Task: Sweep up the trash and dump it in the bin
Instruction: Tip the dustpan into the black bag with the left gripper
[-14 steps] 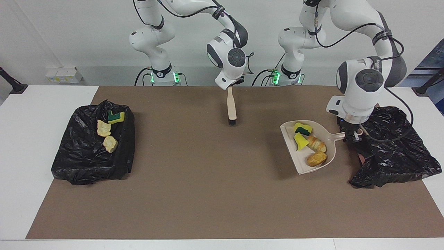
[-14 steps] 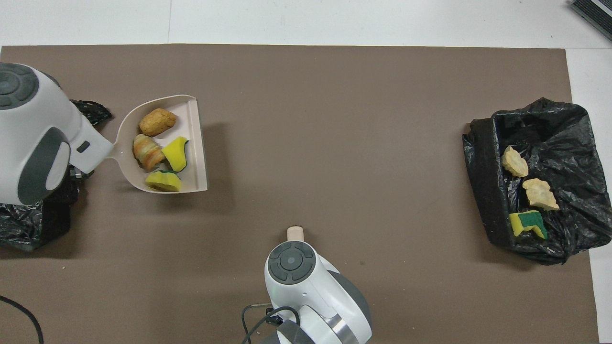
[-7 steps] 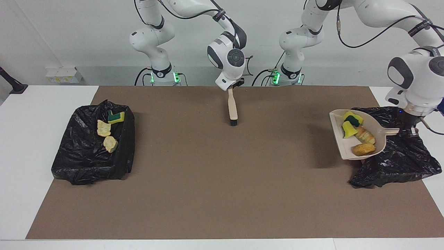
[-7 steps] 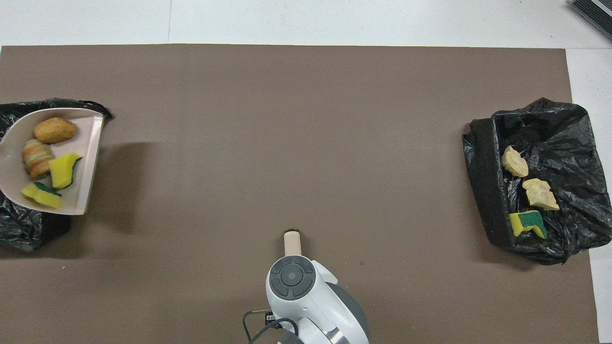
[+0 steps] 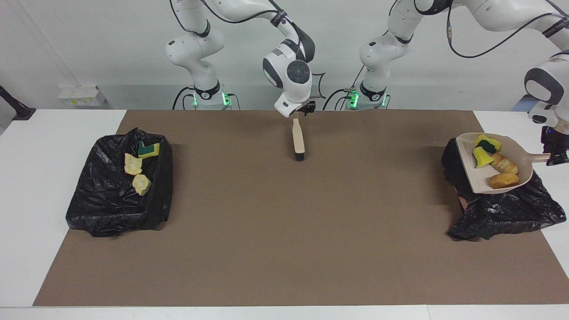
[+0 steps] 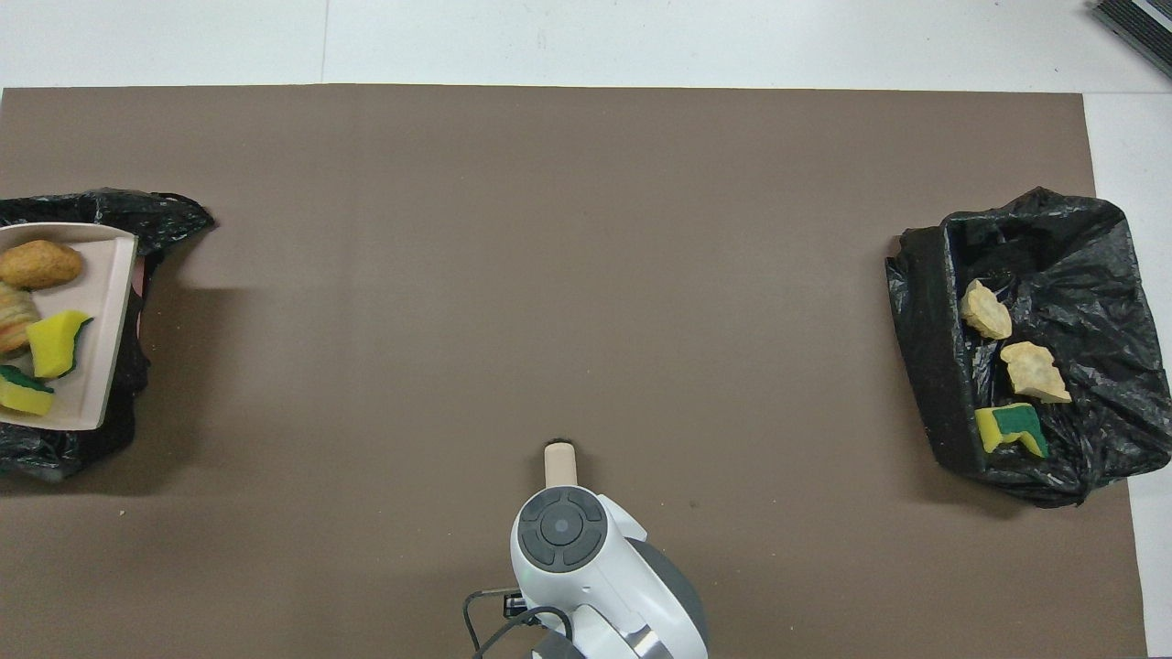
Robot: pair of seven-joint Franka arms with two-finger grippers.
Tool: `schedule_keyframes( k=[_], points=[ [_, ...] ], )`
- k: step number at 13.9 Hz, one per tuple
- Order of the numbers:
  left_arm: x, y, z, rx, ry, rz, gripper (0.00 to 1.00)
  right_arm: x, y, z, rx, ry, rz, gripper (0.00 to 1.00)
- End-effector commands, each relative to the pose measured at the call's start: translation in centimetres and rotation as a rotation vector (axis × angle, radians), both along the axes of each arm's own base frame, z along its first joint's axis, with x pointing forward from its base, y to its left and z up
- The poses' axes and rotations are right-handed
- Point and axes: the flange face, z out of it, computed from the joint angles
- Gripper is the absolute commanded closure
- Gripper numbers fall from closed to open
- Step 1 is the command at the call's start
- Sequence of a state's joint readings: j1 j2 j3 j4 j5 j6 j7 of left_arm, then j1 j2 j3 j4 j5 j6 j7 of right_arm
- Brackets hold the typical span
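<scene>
1. The dustpan [image 5: 482, 178] is beige and is held up over the black bin bag [image 5: 506, 213] at the left arm's end of the table, roughly level with its open edge toward the table's middle.
2. The left gripper [image 5: 553, 155] is clamped tight on the dustpan's handle, out at the edge of the facing view.
3. Four pieces of trash lie in the pan: two bright yellow sponge chunks [image 5: 484, 149] with dark green backing, bunched at the side nearer the robots.
4. Beside them sit two golden-brown bread lumps [image 5: 502, 173], one striped like a roll, the other smooth and oval; they are close to the handle end of the pan.
5. A second black bin bag [image 5: 111, 200] lies at the right arm's end of the table, its mouth open upward.
6. In that bag rest three more pieces: a yellow sponge with green top [image 5: 149, 150] nearest the robots, then two pale, crusty bread pieces [image 5: 137, 174] one after the other, farther from the robots.
7. The brush [image 5: 298, 140] lies flat on the brown mat [image 5: 284, 249], near the robots, handle toward them and dark bristles pointing away.
8. The right gripper [image 5: 306, 108] hangs just above the brush's handle tip; it does not hold the brush, and I cannot tell how wide its fingers stand.
</scene>
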State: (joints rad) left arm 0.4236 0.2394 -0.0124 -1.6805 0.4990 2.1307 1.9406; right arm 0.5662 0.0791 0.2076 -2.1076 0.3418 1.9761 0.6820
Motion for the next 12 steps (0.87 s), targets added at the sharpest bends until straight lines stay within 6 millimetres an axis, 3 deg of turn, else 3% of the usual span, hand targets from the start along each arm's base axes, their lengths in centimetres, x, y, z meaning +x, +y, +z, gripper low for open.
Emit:
schedule_keyframes(
  k=[1, 4, 8, 12],
  points=[
    [1.3, -0.5, 0.9, 0.183, -0.045, 0.035, 1.0, 5.6, -6.1, 5.8, 0.049, -0.082, -0.11, 0.12],
    [1.7, -1.0, 1.1, 0.296, -0.092, -0.005, 1.0, 10.0, -12.3, 9.4, -0.024, -0.135, -0.161, 0.0],
    [2.0, -1.7, 2.5, 0.469, -0.091, -0.147, 1.0, 14.3, -20.6, 16.9, -0.088, -0.22, -0.232, 0.0],
    [1.9, -3.4, 5.3, 0.607, -0.151, -0.196, 1.0, 16.1, -26.7, 24.3, -0.08, -0.308, -0.146, 0.0]
  ],
)
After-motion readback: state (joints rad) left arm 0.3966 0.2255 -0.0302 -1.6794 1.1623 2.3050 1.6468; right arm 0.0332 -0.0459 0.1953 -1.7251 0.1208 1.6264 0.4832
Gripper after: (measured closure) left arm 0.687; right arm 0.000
